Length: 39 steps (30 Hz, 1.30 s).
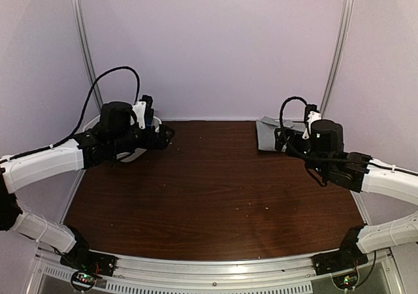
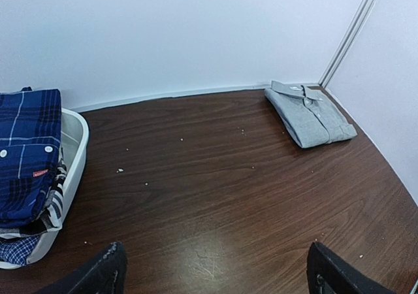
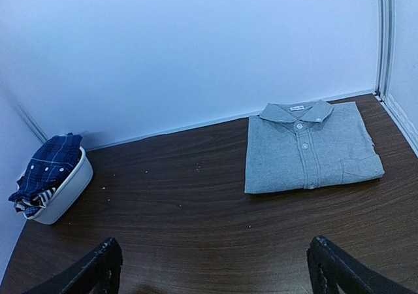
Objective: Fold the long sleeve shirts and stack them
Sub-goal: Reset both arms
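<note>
At the far left corner of the table [image 1: 209,196], the white basket [image 2: 77,140] held the plaid shirts [image 2: 26,144] in a loose heap, the top dark blue one hanging over the rim. Crumpled as they were, no collar direction or long axis could be made out. The left gripper [image 2: 215,271] hovered just beside the basket with its fingers spread wide, grasping nothing.

Across the middle, the wood lay between the two arms as the likely working ground.

Toward the far right corner lay the grey shirt [image 3: 307,150], folded into a neat flat packet, button placket up. Its collar pointed at the back wall and its hem toward the arms, while its long axis ran left to right, along the wall. The right gripper [image 3: 215,268] hung near it, well above the table, fingers likewise released and empty.

By my reading, one shirt was folded and placed as the base of the stack, and fetching the next was the step in hand. That called for the left gripper to pinch the top plaid shirt, lift it clear of the rim and spread it flat in the middle.
</note>
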Each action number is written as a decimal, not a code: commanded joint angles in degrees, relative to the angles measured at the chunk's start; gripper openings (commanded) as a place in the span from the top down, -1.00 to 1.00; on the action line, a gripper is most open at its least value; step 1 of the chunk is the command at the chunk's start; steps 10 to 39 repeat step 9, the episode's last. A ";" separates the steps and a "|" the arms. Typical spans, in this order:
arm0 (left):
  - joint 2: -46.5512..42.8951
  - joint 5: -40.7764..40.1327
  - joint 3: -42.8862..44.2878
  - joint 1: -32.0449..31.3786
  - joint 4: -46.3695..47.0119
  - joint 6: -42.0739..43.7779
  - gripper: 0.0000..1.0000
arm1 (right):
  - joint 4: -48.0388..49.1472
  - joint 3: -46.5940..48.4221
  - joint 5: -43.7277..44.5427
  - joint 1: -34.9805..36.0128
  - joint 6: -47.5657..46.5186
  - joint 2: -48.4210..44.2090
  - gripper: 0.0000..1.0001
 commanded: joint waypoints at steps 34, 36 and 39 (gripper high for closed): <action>0.54 -1.04 0.23 0.17 6.90 -1.06 -0.95 | -0.68 -0.44 0.75 0.11 0.06 -1.61 -0.99; 0.54 -1.04 0.23 0.17 6.90 -1.06 -0.95 | -0.68 -0.44 0.75 0.11 0.06 -1.61 -0.99; 0.54 -1.04 0.23 0.17 6.90 -1.06 -0.95 | -0.68 -0.44 0.75 0.11 0.06 -1.61 -0.99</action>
